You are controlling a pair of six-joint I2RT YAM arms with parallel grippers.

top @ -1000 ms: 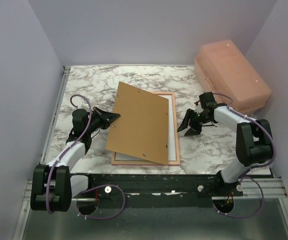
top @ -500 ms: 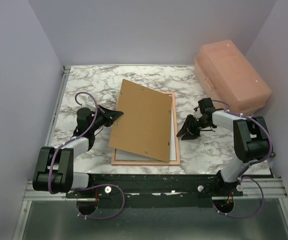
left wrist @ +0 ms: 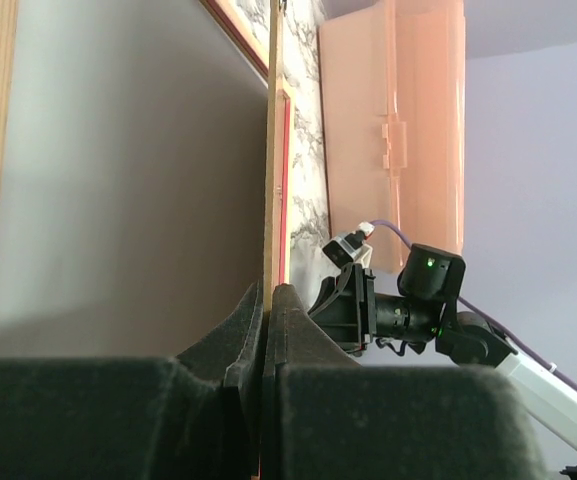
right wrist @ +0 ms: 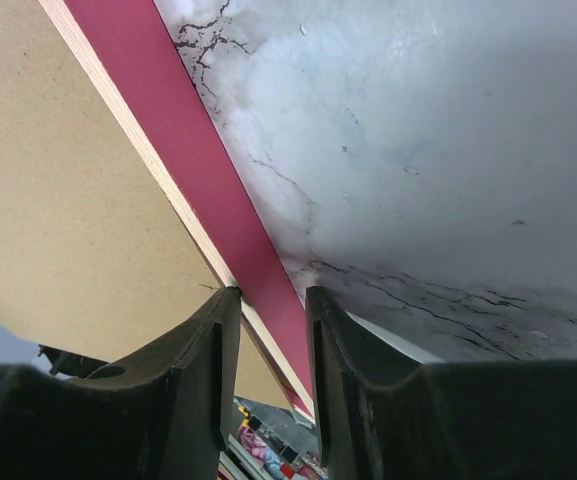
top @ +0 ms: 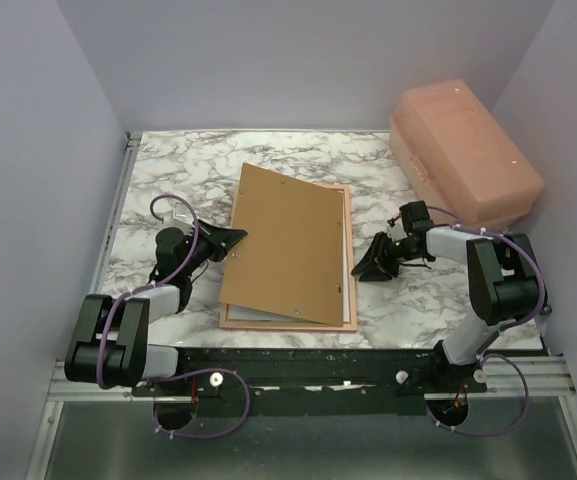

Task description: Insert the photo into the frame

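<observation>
My left gripper (top: 235, 237) sits raised above the table, reaching right, clamped on the backing board (top: 288, 245) by its left edge. My right gripper (right wrist: 268, 300) straddles the right rail of the frame (top: 288, 325); I cannot tell whether it is clamped. The photo (top: 347, 262) lies white side up in the frame.

Photo (top: 349, 255) mostly hidden under backing board (top: 288, 250) (only white sliver shows at right). Frame (top: 268, 323) largely covered too. Left gripper (top: 238, 235) fingertips lost at board's edge. Pink box (left wrist: 398, 120) wholly in view.

Robot test booth, laboratory type. Plain lilac walls (top: 38, 150) enclose a marble-patterned table (top: 188, 160) on three sides. At the bottom edge, a left arm (top: 158, 290) and right arm (top: 493, 280) are bolted to a metal rail (top: 308, 375), with purple cables (top: 208, 425) exposed.
</observation>
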